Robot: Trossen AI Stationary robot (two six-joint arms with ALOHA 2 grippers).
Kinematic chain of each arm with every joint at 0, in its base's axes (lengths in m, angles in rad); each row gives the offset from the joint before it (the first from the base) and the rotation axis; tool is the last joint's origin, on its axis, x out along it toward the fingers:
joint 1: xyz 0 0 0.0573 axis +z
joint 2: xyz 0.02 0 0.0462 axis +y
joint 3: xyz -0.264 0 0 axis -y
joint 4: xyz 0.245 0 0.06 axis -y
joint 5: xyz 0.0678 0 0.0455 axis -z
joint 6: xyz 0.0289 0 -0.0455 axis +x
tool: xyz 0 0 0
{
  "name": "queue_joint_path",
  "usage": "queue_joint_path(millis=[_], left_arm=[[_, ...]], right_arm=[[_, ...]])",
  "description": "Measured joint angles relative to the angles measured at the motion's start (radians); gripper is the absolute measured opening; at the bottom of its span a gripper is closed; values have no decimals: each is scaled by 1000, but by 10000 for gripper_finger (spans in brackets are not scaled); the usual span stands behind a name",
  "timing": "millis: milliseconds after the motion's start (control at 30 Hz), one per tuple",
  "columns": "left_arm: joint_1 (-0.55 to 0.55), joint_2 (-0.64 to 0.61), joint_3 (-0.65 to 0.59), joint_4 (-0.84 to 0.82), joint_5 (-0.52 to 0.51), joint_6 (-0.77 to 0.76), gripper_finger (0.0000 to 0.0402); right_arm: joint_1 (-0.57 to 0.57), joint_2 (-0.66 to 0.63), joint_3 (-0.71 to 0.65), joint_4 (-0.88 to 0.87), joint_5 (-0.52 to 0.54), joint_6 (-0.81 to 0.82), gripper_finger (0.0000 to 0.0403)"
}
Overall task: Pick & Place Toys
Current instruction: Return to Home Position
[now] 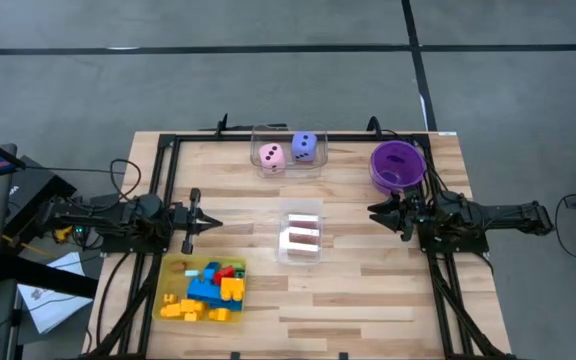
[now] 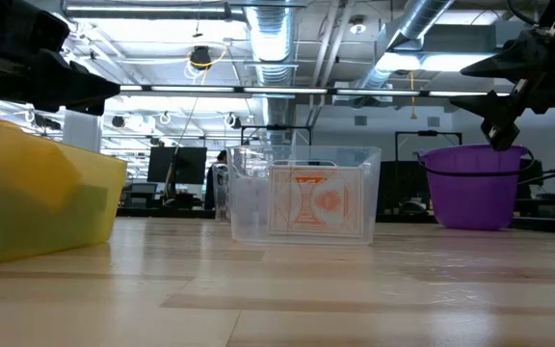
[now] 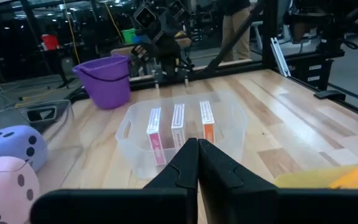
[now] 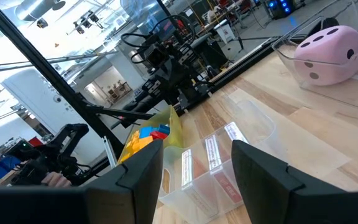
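From above, we see the left claw point(image 1: 208, 222) hanging over the left side of the tabletop point(image 1: 368, 300), pointing across at the right claw point(image 1: 378, 210). The bricks point(image 1: 218, 282) lie heaped in the yellow tray point(image 1: 168, 285), just beside the left claw toward the near edge, so the left arm is much the nearer to them. The cards point(image 1: 302, 237) stand on edge in a clear card box point(image 1: 303, 212) between the two claws. Their long edges run along the line from one claw to the other. The pink die point(image 1: 271, 156) and purple die point(image 1: 305, 147) sit side by side in a second clear box point(image 1: 289, 130) at the far edge, and the purple bowl point(image 1: 398, 165) is just beside the right claw. We find no toy loose on the boards, so we judge the sorting all but done, with both arms at their waiting posts.

At tabletop level, the tray is at the left, the card box in the middle and the bowl at the right. Both claws hang above the wood and touch nothing.

Past the left wrist, we see that claw's fingers point(image 3: 179, 168) pressed together with nothing between them. The card box lies straight ahead, the cards end-on.

Past the right wrist, the fingers point(image 4: 142, 174) stand about half open and empty. The card box sits ahead and below them, and the tray of bricks lies beyond it.
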Motion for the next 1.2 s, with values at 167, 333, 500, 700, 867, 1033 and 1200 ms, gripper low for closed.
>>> queue_joint_path(millis=[167,333,500,700,867,1033,1200], left_arm=[[0,2,0,-1,-1,-8,1],[0,21,-1,43,-10,-13,1],[0,24,-1,85,-9,-15,1],[0,24,-1,94,-7,-17,1],[0,24,-1,95,-7,-17,1],[0,24,-1,96,-7,-17,1],[0,24,-1,96,-6,-17,1]], right_arm=[[0,0,0,0,0,0,184],[0,0,0,0,0,0,184],[0,0,0,0,0,0,184],[0,0,0,0,0,0,184],[0,0,0,0,0,0,184],[0,0,0,0,0,0,184],[0,0,0,0,0,0,184]])
